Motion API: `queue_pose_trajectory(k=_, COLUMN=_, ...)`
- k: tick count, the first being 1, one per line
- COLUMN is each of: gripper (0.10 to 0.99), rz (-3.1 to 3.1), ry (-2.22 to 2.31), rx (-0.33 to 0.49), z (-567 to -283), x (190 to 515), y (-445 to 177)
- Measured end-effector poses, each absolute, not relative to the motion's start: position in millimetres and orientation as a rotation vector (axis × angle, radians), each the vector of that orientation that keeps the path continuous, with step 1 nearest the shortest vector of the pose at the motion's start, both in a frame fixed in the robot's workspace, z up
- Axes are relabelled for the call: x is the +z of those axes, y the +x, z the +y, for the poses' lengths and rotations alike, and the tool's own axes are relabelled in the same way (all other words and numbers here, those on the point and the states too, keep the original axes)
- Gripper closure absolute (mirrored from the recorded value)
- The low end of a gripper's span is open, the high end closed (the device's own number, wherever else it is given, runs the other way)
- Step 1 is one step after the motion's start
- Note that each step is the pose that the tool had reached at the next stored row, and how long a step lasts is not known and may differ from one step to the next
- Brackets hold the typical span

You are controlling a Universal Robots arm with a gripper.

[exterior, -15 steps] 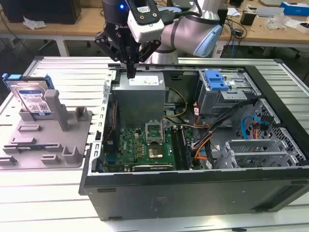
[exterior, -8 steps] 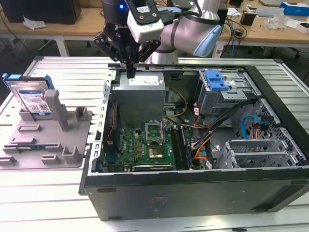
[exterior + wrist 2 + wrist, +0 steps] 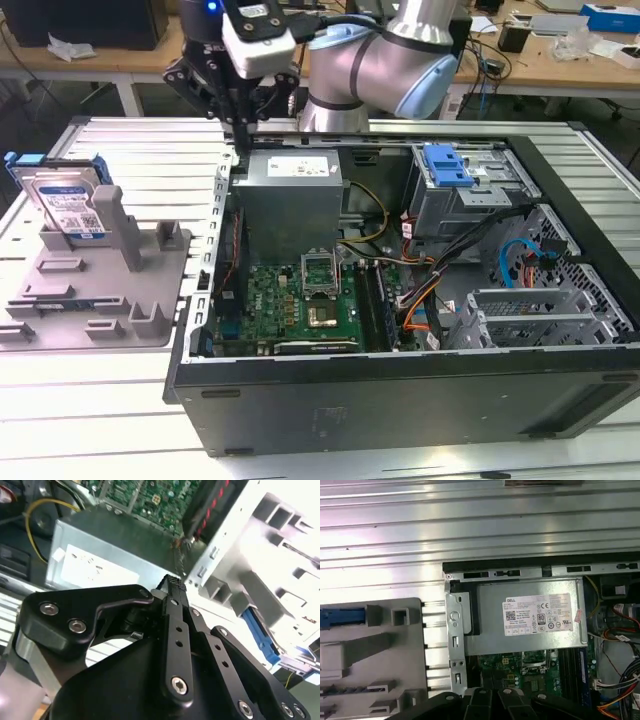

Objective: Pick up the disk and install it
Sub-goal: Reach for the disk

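This is a robotics lab set up for computer assembly. A ribbed metal tabletop (image 3: 120, 400) carries an open computer case (image 3: 400, 405), lying on its side with its motherboard (image 3: 290, 300), power supply (image 3: 290, 200) and loose cables (image 3: 425, 300) bared. Beside the case, a grey moulded tray (image 3: 100, 300) with upright posts props up a disk (image 3: 70, 205), as a work fixture would. A grey and blue robot arm (image 3: 400, 60) reaches over the case. Behind it stand wooden tabletops (image 3: 560, 65) cluttered with boxes, wires and small parts.
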State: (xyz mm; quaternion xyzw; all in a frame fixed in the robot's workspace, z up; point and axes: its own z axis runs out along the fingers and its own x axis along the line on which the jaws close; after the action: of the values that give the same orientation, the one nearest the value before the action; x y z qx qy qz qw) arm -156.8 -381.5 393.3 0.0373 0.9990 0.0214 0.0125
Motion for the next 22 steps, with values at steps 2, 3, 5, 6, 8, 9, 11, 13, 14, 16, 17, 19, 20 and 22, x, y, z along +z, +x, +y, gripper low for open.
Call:
queue_pose_trajectory(k=2, gripper=0.98, rz=3.114, ry=0.117, rx=0.065, z=-376.9, x=393.3, y=-166.5)
queue_pose_trajectory(k=3, gripper=0.98, rz=3.114, ry=0.117, rx=0.064, z=-374.3, x=393.3, y=-174.0)
queue_pose_trajectory(k=5, gripper=0.98, rz=3.114, ry=0.117, rx=0.061, z=-369.7, x=393.3, y=-190.9)
queue_pose_trajectory(k=6, gripper=0.98, rz=3.114, ry=0.116, rx=0.061, z=-368.2, x=393.3, y=-195.7)
queue_pose_trajectory(k=8, gripper=0.98, rz=3.114, ry=0.117, rx=0.06, z=-364.9, x=393.3, y=-204.7)
queue_pose_trajectory(k=9, gripper=0.98, rz=3.114, ry=0.116, rx=0.06, z=-363.5, x=393.3, y=-208.2)
queue_pose_trajectory(k=11, gripper=0.98, rz=3.114, ry=0.117, rx=0.059, z=-359.7, x=393.3, y=-217.9)
queue_pose_trajectory(k=13, gripper=0.98, rz=3.114, ry=0.117, rx=0.057, z=-355.8, x=393.3, y=-228.7)
queue_pose_trajectory(k=14, gripper=0.98, rz=3.114, ry=0.116, rx=0.055, z=-352.5, x=393.3, y=-237.3)
queue_pose_trajectory(k=16, gripper=0.98, rz=3.114, ry=0.116, rx=0.053, z=-348.4, x=393.3, y=-247.6)
queue_pose_trajectory(k=17, gripper=0.98, rz=3.114, ry=0.116, rx=0.053, z=-346.5, x=393.3, y=-252.4)
queue_pose_trajectory(k=19, gripper=0.98, rz=3.114, ry=0.116, rx=0.051, z=-343.4, x=393.3, y=-259.9)
queue_pose_trajectory(k=20, gripper=0.98, rz=3.114, ry=0.116, rx=0.051, z=-342.1, x=393.3, y=-263.5)
queue_pose_trajectory(k=22, gripper=0.98, rz=3.114, ry=0.116, rx=0.05, z=-337.1, x=393.3, y=-277.9)
